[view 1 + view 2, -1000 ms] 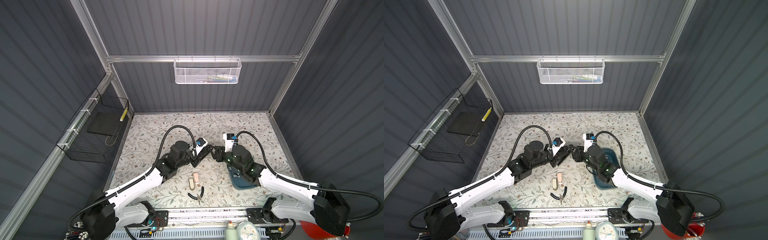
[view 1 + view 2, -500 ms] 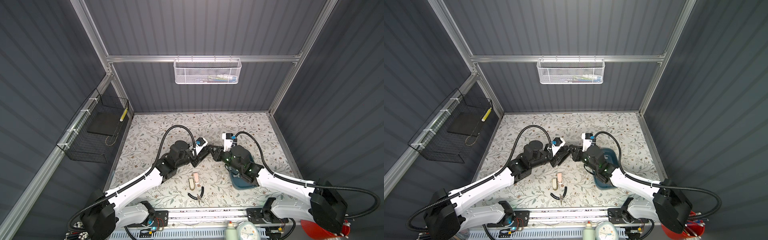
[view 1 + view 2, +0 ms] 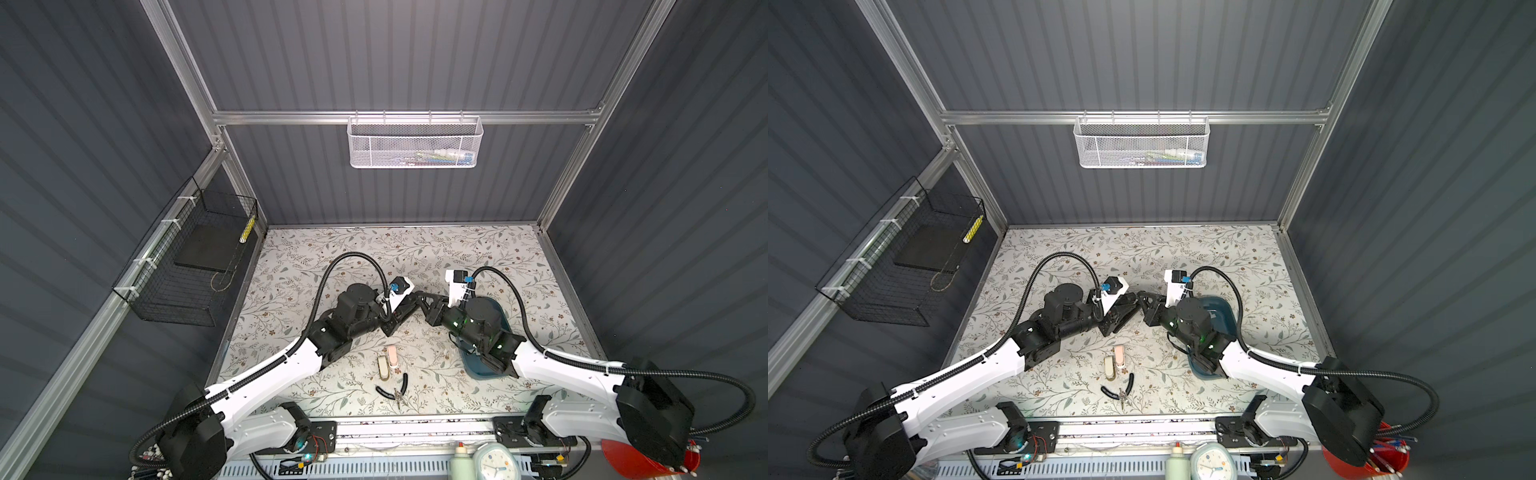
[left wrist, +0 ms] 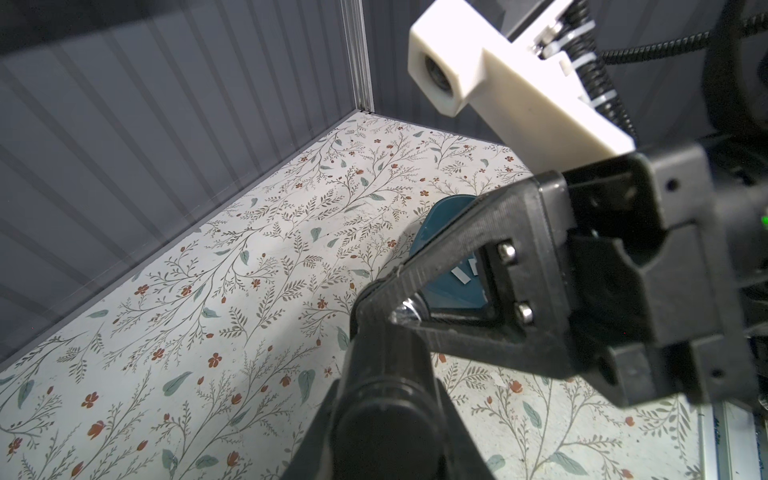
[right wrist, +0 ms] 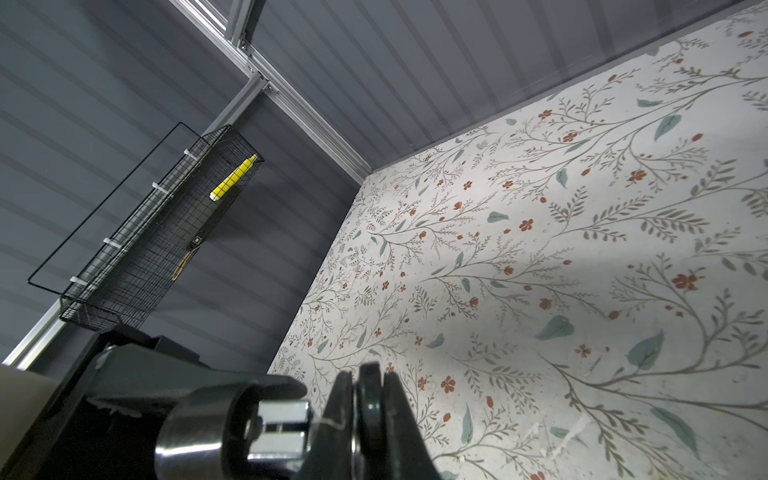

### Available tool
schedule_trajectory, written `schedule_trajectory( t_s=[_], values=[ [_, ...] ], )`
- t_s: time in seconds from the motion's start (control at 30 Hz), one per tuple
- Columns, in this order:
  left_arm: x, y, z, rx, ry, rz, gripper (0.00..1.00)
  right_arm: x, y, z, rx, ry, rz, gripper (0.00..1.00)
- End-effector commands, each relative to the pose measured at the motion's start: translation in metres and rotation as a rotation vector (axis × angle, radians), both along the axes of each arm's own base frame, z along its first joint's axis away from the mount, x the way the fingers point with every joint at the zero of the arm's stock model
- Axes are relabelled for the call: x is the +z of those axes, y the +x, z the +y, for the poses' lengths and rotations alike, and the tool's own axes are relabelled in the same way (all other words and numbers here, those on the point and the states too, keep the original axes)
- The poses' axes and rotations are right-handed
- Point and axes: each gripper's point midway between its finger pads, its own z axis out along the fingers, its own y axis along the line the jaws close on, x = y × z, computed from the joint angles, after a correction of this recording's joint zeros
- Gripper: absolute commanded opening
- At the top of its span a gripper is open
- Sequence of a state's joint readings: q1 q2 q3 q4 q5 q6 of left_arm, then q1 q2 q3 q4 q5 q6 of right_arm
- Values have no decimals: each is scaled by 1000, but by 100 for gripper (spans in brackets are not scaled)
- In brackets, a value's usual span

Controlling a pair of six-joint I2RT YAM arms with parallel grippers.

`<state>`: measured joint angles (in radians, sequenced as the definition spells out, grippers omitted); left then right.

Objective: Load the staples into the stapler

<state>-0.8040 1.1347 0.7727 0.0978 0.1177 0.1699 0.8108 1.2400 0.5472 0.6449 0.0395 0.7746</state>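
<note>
One stapler (image 4: pixel 386 374) is held above the table (image 3: pixel 332 257) by the closed left end effector (image 3: pixel 400 315); right end effector (image 5: pixel 368 399), nearly closed, pinches a thin black part at its tip; staples (image 4: pixel 460 275) lie in the teal tray (image 4: pixel 440 220).

Right pincer (image 3: pixel 419 296): jaws now nearly together.

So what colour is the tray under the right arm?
The tray is dark teal-blue, and it shows clearest in a top view.
</note>
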Motion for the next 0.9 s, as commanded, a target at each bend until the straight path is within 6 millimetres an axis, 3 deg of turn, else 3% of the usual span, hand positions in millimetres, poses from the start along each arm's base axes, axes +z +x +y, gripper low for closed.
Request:
schedule_trajectory(
  t_s=[0.0, 0.4, 0.87],
  values=[
    [69, -5, 4, 1, -172, -142, 0, -56, 32, -53, -257, -111, 111, 3],
    [78, -10, 10, 2, -182, -164, 0, -75, 39, -79, -315, -75, 156, 0],
    [77, -16, 7, -44, -172, -197, 0, -94, 42, -93, -342, -58, 254, 0]
  ],
)
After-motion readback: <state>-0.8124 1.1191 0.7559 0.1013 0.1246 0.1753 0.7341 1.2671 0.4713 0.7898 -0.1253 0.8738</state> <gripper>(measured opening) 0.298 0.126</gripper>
